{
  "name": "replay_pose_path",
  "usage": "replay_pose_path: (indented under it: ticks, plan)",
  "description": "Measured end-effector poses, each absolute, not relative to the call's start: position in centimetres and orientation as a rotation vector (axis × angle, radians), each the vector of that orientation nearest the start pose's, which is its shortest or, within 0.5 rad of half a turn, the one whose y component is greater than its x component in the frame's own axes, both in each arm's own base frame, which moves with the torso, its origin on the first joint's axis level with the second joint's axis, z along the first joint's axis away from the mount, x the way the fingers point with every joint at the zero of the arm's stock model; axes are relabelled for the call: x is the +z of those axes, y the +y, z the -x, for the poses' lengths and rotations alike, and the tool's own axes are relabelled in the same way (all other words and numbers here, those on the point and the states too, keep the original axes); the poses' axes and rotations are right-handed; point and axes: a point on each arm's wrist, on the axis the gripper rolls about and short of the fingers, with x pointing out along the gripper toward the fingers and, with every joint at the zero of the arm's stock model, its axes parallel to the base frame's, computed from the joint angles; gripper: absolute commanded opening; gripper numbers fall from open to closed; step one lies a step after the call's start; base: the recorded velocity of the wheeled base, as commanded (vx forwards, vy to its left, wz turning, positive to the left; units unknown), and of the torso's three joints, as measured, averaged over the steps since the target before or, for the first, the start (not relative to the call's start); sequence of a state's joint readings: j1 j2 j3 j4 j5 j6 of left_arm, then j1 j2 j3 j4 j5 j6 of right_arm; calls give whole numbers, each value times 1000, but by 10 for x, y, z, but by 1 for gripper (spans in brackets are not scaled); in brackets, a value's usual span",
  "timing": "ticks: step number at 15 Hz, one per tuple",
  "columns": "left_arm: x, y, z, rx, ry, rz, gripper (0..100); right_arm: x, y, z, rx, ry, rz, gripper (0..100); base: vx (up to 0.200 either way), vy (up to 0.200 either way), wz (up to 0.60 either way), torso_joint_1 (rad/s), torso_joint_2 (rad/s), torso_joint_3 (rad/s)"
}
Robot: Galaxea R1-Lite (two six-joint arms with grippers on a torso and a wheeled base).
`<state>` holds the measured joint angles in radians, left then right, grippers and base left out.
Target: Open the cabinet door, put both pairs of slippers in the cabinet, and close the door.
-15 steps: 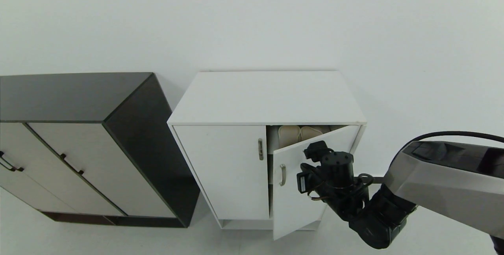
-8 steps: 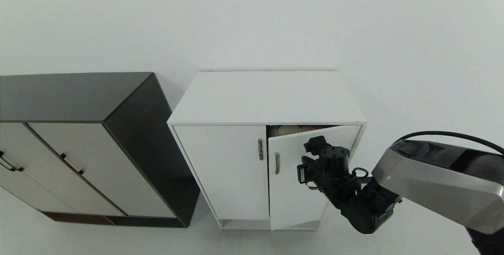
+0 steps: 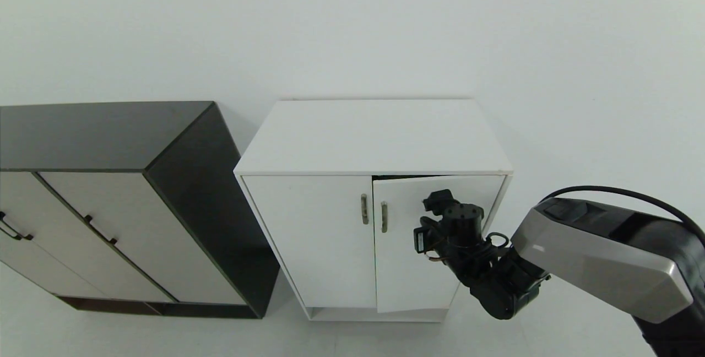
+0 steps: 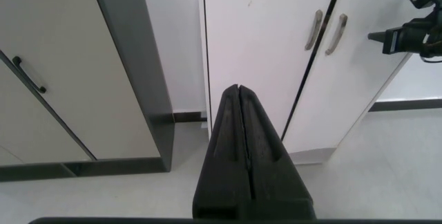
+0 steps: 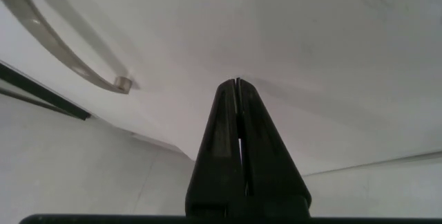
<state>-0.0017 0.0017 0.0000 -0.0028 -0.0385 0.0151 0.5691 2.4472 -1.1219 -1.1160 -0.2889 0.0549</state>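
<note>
Right pincer (image 5: 238, 89), its two black fingers pressed together on nothing, points its tip at the white face of the right door (image 3: 410, 258) of the white cabinet (image 3: 374, 136), near that door's curved metal handle (image 5: 65, 48). I cannot tell whether the tip touches the panel, and from the head camera my own wrist hides the fingers.

That door is almost shut. A thin dark sliver (image 3: 407, 177) shows along its top edge, and its lower corner on the handle side sits a little below the bottom edge of the left door (image 3: 311, 241). Both doors hide the cabinet's inside.

The cabinet is plain white with two upright handles side by side at the centre seam. It stands on the pale floor (image 3: 165, 340) against the wall (image 3: 352, 26).

My left pincer (image 4: 238, 92) is also closed on nothing and hangs well apart from the cabinet, facing the left door.

Just beside the white cabinet stands a dark cabinet (image 3: 209, 208) with beige doors and black handles, cut off at the edge of the head view.
</note>
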Motion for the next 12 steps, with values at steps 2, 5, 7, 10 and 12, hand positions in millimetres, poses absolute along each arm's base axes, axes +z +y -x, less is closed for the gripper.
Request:
replay_pose_path:
  ticks: [2,5,7,10,12]
  plan:
    - [76,-1,23,-40,-1,-14,0,17,234,-382,268,198,30,0,0,0,0,0,0,0]
    - [76,-1,23,-40,-1,-14,0,13,231,-385,260,202,31,0,0,0,0,0,0,0]
    - [76,-1,23,-40,-1,-14,0,12,229,-387,254,200,30,0,0,0,0,0,0,0]
    - [76,-1,23,-40,-1,-14,0,11,226,-391,243,200,29,0,0,0,0,0,0,0]
    - [76,-1,23,-40,-1,-14,0,11,224,-392,239,200,28,0,0,0,0,0,0,0]
